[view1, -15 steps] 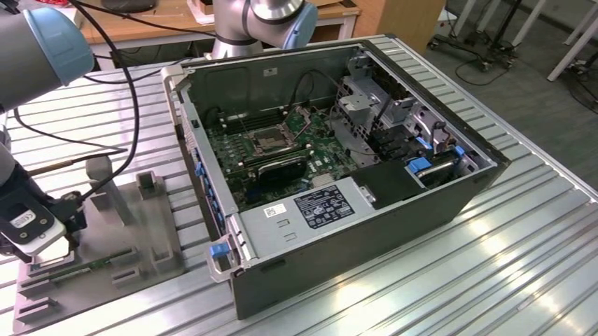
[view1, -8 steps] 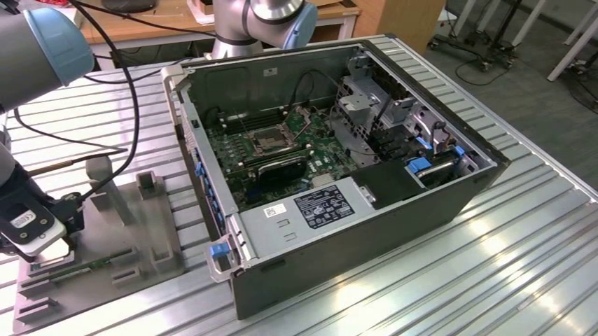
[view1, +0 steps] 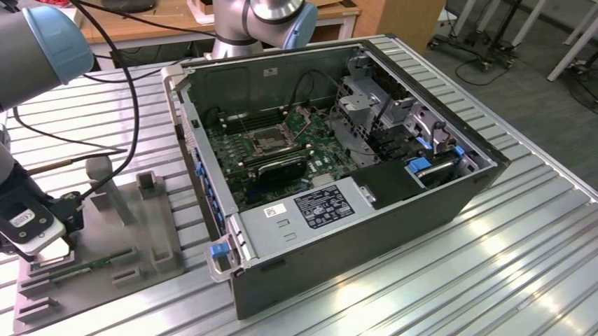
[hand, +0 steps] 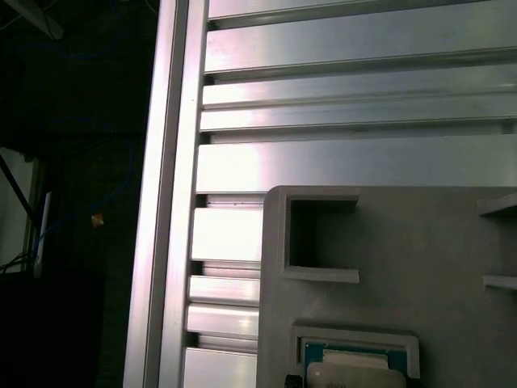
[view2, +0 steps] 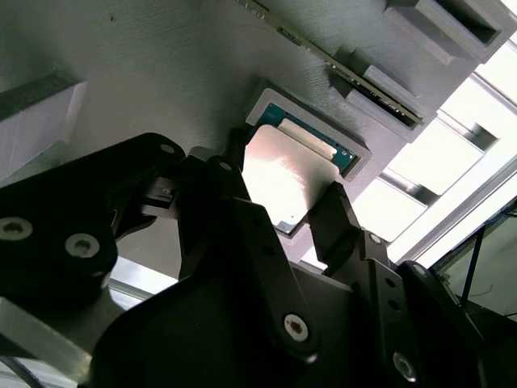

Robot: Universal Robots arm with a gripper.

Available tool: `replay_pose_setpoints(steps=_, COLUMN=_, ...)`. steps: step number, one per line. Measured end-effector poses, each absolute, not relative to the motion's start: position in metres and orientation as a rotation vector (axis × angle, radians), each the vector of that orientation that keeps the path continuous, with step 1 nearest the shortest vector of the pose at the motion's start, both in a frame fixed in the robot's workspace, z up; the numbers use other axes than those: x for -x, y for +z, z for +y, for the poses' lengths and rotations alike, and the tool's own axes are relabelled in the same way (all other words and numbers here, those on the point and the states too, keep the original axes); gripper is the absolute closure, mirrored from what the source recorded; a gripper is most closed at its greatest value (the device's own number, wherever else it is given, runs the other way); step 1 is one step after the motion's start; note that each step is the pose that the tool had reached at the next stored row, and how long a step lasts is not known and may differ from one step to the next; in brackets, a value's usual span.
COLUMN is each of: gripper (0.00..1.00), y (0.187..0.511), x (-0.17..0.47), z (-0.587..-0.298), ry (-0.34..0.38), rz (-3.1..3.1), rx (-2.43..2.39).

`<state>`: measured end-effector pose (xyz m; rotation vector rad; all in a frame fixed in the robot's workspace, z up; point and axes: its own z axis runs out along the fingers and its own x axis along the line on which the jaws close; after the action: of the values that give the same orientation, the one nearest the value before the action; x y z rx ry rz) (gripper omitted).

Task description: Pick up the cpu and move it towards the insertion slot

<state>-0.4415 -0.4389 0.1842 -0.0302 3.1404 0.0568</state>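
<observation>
Exterior view's left: the robot arm [view1: 42,42] reaches down over a grey holder plate [view1: 154,234] at the near left of the slatted bench [view1: 467,280]. The plate has raised walls and pockets, apparently so that each part sits in a known spot. A narrow green circuit strip [view1: 89,266] lies in one groove there.

Second wrist view: the gripper [view2: 284,184] is low over the cpu [view2: 279,171]. The chip lies silvery top up in a square pocket of the plate, with a green edge showing along one rim. The jaws straddle it, one black finger [view2: 338,217] beside each of two opposite edges, with some gap still left. I read them as open still, about to pinch the cpu by its sides, which is sensible since the flat top offers nothing to grip. The chip looks seated in its pocket, not yet lifted.

Centre: the computer case [view1: 374,231] lies on its side with the panel off, so the board faces up and can be reached from above. The insertion slot [view1: 268,141], a dark square in a metal frame, sits on the green board toward the case's far left. A black heatsink block [view1: 280,166] is just on its near side. Slot and cpu are well apart, with the case wall between them.
</observation>
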Motion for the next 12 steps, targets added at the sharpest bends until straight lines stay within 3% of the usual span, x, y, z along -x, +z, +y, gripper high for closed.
replay_pose_setpoints(steps=12, gripper=0.42, y=0.1835, x=0.4415, z=-0.4389, ry=0.057, rz=3.140, rx=0.030)
